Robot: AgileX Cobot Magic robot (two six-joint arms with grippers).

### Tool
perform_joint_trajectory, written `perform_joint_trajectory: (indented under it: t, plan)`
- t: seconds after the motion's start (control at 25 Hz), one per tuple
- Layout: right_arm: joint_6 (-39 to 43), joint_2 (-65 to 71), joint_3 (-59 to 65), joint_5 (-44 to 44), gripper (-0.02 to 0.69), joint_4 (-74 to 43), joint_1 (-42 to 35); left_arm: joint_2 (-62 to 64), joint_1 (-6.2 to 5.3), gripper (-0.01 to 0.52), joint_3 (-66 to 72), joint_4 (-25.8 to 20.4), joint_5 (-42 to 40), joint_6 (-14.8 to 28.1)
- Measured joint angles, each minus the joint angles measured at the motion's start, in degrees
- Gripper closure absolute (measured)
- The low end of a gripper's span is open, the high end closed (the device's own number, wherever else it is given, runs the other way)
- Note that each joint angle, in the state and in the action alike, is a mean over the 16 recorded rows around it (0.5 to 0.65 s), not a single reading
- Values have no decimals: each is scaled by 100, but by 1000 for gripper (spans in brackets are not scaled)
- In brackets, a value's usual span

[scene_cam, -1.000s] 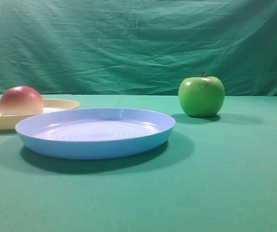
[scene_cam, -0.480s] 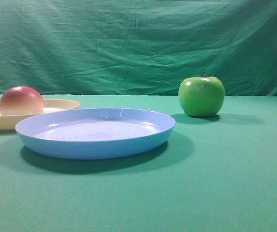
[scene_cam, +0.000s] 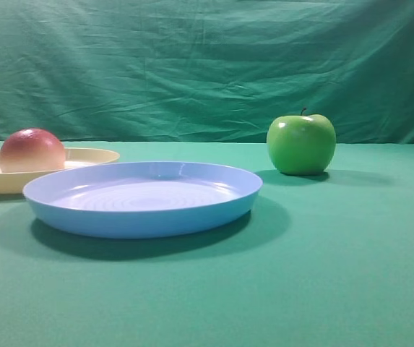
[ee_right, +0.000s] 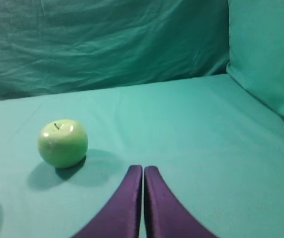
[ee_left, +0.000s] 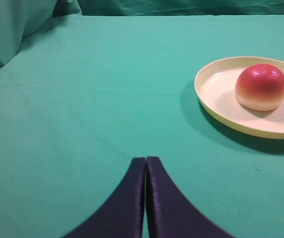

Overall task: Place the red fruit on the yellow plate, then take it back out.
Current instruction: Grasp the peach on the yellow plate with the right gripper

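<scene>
The red fruit [scene_cam: 31, 150] rests on the yellow plate [scene_cam: 91, 156] at the far left of the exterior view. From the left wrist view the red fruit [ee_left: 261, 87] sits right of centre inside the yellow plate [ee_left: 216, 94], up and to the right of my left gripper [ee_left: 145, 159]. That gripper is shut with nothing in it, well apart from the plate. My right gripper [ee_right: 143, 168] is shut and empty too, over bare cloth. Neither gripper shows in the exterior view.
A large light-blue plate [scene_cam: 141, 217] stands in front of the yellow one. A green apple [scene_cam: 300, 143] sits to the right, also seen as the green apple [ee_right: 62, 143] left of my right gripper. Green cloth covers the table and backdrop.
</scene>
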Motion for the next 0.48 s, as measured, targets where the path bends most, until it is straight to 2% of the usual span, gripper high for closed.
perform_joint_trajectory:
  t: [0.48]
  plan:
    - [-631, 2506, -2486, 1038, 665, 614, 761, 0, 0, 514, 0, 0, 0, 0]
